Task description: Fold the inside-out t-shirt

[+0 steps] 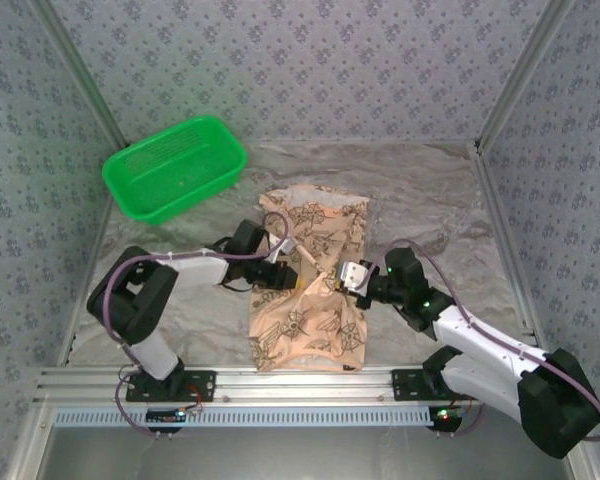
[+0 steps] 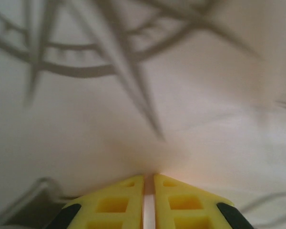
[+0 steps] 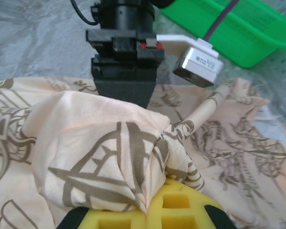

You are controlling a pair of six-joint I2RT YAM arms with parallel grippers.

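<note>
t-shirt (image 1: 310,335) pinched tight in left pincer (image 2: 148,180) and right pincer (image 3: 147,212)

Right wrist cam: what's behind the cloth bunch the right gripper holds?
Black body of the left gripper, its white camera, and the green basket farther back. The t-shirt bunch covers that gripper's tips.

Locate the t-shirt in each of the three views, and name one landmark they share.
Top external: the t-shirt lies at centre, below and right of the green basket.
Left wrist: close up, its cloth pinched in the left gripper at the bottom edge.
Right wrist: a bunched fold at lower centre, pinched in the right gripper, with the rest spread behind.
Shared landmark: the dark compass-rose print.
</note>
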